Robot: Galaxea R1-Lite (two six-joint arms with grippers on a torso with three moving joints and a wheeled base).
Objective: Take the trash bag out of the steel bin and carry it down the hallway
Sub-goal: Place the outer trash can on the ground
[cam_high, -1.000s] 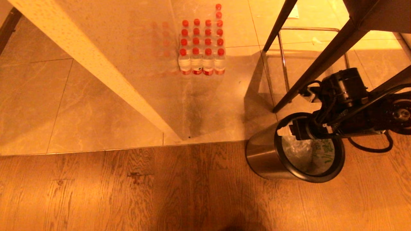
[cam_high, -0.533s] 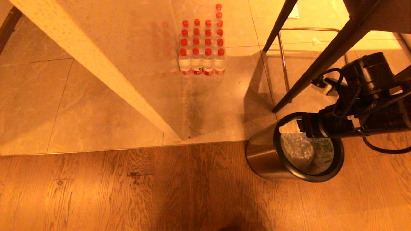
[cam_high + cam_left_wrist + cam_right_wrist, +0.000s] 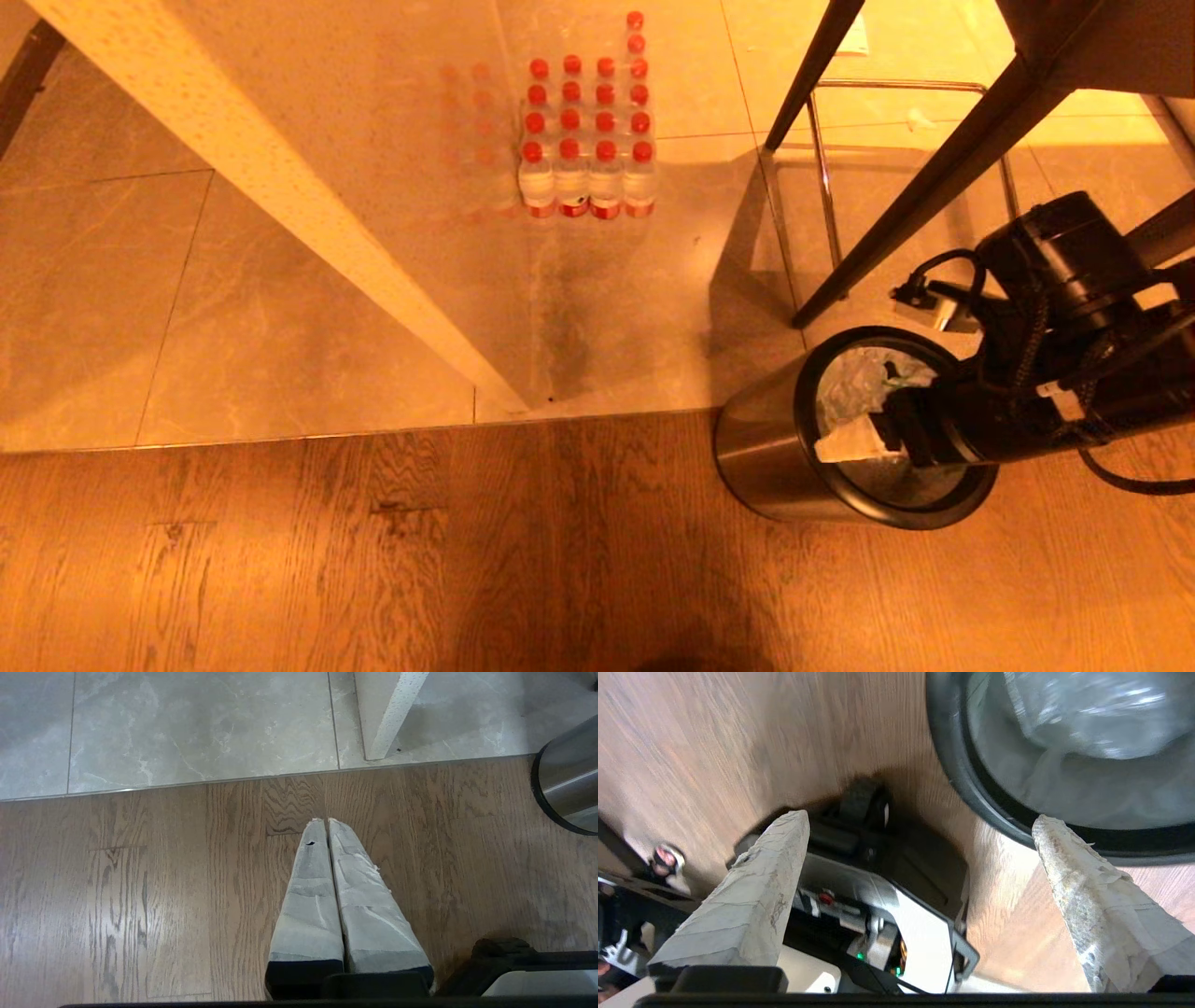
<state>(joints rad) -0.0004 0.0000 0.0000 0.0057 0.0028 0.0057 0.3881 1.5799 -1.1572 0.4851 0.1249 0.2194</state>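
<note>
Since the earlier frames the right arm has swung up and toward the near side of the bin's mouth, uncovering the far part of the opening it hid before.

Head view: the steel bin (image 3: pixel 775 448) stands at the lower right of the frame on the wooden floor (image 3: pixel 373 560), just below the seam with the grey tiled floor (image 3: pixel 233 308). The trash bag (image 3: pixel 864 392) lies crumpled inside it, a touch of green print showing. The right gripper (image 3: pixel 854 439) hangs over the near half of the opening, one pale fingertip (image 3: pixel 845 443) showing above the rim; its spread cannot be judged from here. A pack of red-capped water bottles (image 3: pixel 586 140) sits on the tiles at upper centre, a pale wall edge (image 3: pixel 280 196) runs diagonally across the upper left, and dark furniture legs (image 3: pixel 934 177) cross the upper right.

Left wrist view: the left gripper (image 3: pixel 327 823) points down at the wooden floor, its fingers pressed together with nothing between them. The bin's side shows at the right edge.

Right wrist view: the right gripper's fingers (image 3: pixel 752 896) are spread wide and empty. The bin's black rim (image 3: pixel 966 788) and the bag fill the upper right; one finger overlaps the rim.
</note>
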